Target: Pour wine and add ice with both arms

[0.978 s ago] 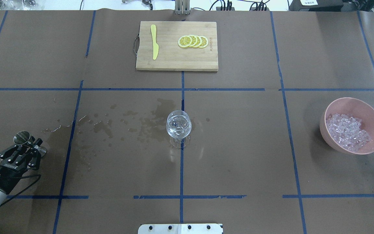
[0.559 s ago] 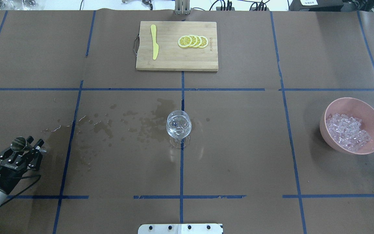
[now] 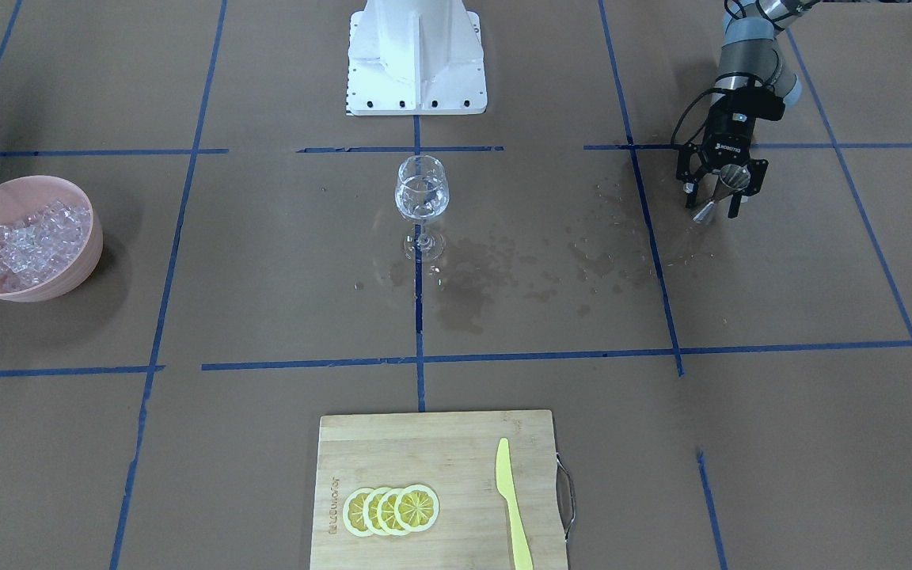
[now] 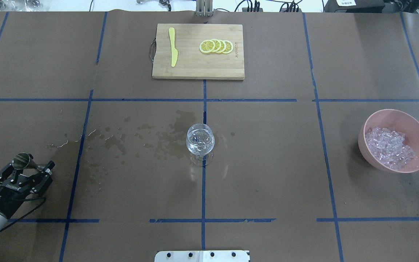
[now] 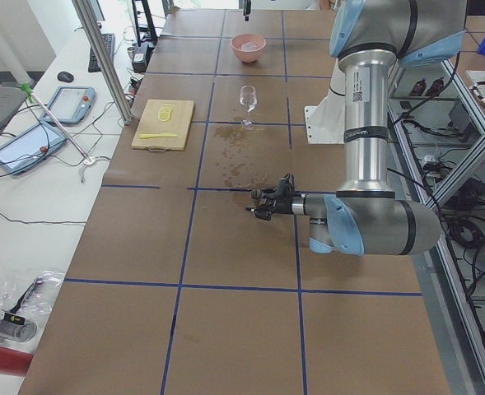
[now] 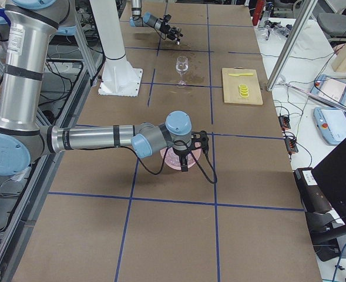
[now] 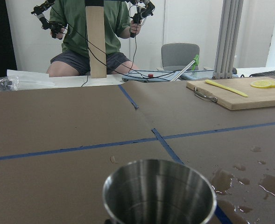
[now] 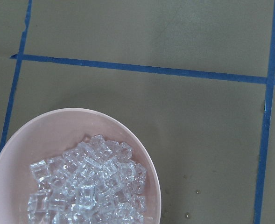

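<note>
Right arm over ice — overhead misses it.

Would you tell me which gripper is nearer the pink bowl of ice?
Right. The right gripper hangs over the pink bowl; the left gripper, releasing a metal jigger, is across the table.

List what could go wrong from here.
1. The jigger sits tilted in the left claw; it may slip or topple when set down.
2. Wet patches lie beside the wine glass; soggy paper might tear or let it slide.
3. In the right wrist view the pink bowl of ice lies low and left, so a straight descent might strike its rim.
</note>
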`<state>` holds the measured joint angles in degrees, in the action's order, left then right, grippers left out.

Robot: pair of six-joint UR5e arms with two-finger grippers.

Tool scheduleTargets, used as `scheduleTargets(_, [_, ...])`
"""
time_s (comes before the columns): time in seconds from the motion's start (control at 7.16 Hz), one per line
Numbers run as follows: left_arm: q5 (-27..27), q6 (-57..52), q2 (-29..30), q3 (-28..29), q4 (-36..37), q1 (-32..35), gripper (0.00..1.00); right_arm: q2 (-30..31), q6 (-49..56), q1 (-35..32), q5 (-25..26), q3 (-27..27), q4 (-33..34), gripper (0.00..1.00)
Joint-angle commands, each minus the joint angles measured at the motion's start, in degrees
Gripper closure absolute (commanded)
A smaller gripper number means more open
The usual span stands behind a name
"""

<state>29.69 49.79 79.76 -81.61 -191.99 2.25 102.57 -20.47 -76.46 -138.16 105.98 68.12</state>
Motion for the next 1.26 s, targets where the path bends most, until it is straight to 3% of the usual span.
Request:
scheduleTargets(0.0, [5.4,-0.6,-2.0,-0.9,0.4,0.1,0.0,0.0,0.1,0.0,0.1,-0.2,0.0,0.0])
scheduleTargets(0.14, [7.6,-0.6,-5.8,-4.7,0.6,0.1,0.0,0.0,0.1,0.0,0.2,-0.2,0.0,0.0])
scheduleTargets(0.42, [11.2,-1.2,-9.4,-6.5,1.4,0.1,0.0,0.0,0.0,0.0,0.2,-0.2,0.0,0.0])
scheduleTargets(0.7, [18.9,-4.3,-11.7,-10.0,6.8,0.6,0.0,0.0,0.1,0.0,0.3,-0.2,0.0,0.0])
scheduleTargets(0.84, [24.7,-9.2,-17.2,-15.0,6.9,0.7,0.0,-0.1,0.1,0.0,0.3,-0.2,0.0,0.0])
scheduleTargets(1.12, [28.8,-11.2,-20.1,-15.9,6.9,1.1,0.0,-0.1,0.1,0.0,0.3,-0.2,0.0,0.0])
